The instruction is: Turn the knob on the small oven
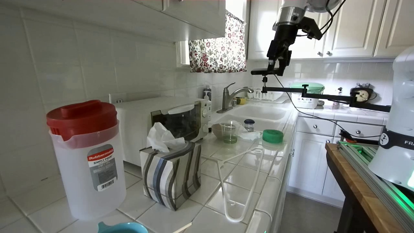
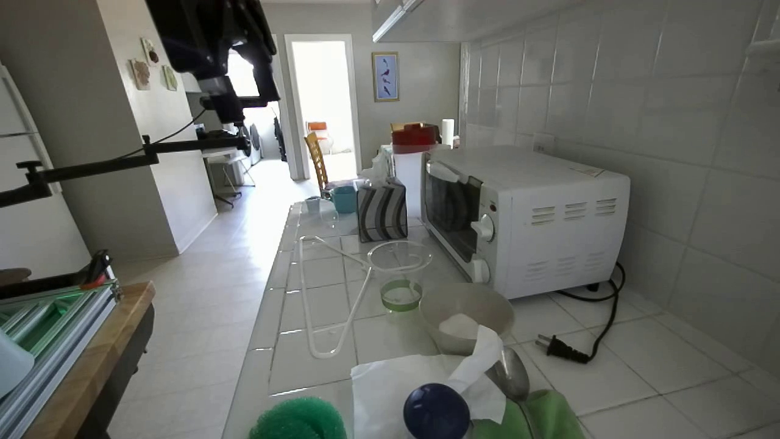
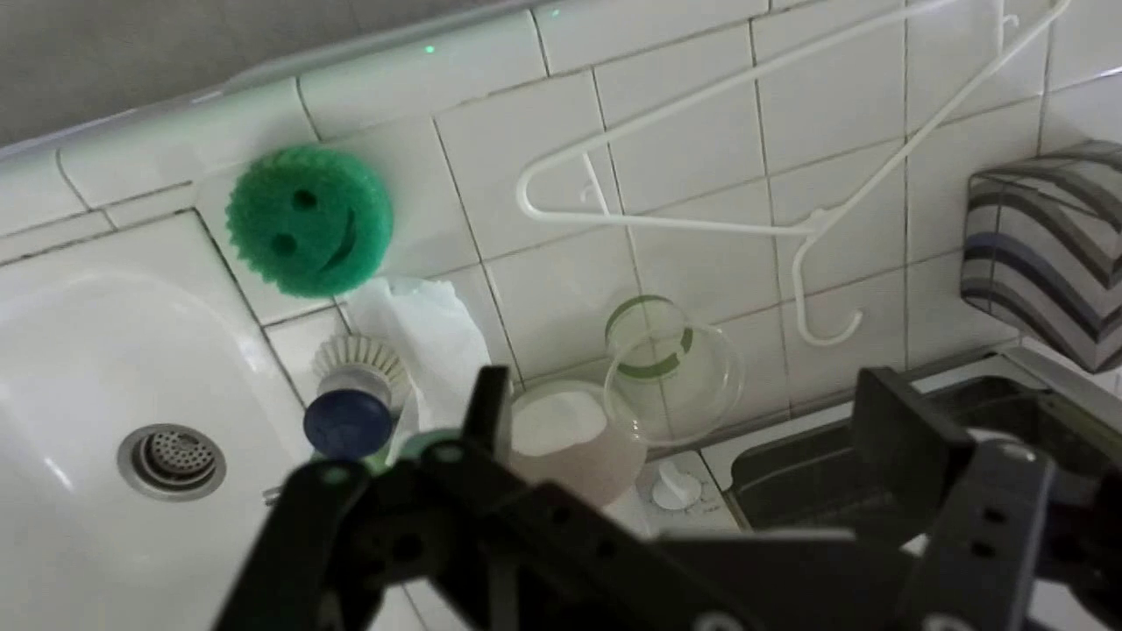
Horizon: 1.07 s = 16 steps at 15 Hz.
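The small oven (image 2: 560, 244) stands on the tiled counter against the wall, white with a dark glass door (image 2: 451, 204). On its front panel an upper knob (image 2: 484, 228) sits above a lower knob (image 2: 479, 269). The wrist view shows one white knob (image 3: 677, 487) beyond the gap of the jaws; my gripper hides much of the rest of the oven. My gripper (image 3: 697, 416) is open, its fingers wide apart with nothing held. In both exterior views the gripper (image 1: 277, 66) points down, high above the counter and apart from the oven.
Near the knob panel stand a clear cup (image 2: 399, 262) and a bowl (image 2: 466, 311). A white hanger (image 3: 692, 225), a striped tissue box (image 1: 171, 174), a red-lidded jug (image 1: 87, 161) and a green sponge (image 3: 311, 221) share the counter. A black jointed arm (image 1: 326, 96) extends close to the gripper.
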Available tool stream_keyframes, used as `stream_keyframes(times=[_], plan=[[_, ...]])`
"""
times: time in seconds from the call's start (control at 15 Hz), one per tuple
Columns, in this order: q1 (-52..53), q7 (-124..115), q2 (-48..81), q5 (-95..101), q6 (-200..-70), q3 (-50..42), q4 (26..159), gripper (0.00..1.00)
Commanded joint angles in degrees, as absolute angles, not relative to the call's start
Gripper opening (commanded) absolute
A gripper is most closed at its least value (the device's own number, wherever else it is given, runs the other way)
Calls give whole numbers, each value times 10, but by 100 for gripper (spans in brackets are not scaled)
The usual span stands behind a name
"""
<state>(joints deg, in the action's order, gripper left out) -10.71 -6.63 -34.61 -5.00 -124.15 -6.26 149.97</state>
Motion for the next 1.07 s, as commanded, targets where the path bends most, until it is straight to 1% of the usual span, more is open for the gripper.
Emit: stream_keyframes(times=[0.0,0.4,0.73,1.0], plan=[[-103,-68,-344,-51,-1248,-62,1496,100],[-103,-61,-334,-50,-1254,-67,1493,100],[-125,-22,-267,-40,-1339,-108,1454,100],[-126,4,-215,-41,-1377,-127,1418,100]])
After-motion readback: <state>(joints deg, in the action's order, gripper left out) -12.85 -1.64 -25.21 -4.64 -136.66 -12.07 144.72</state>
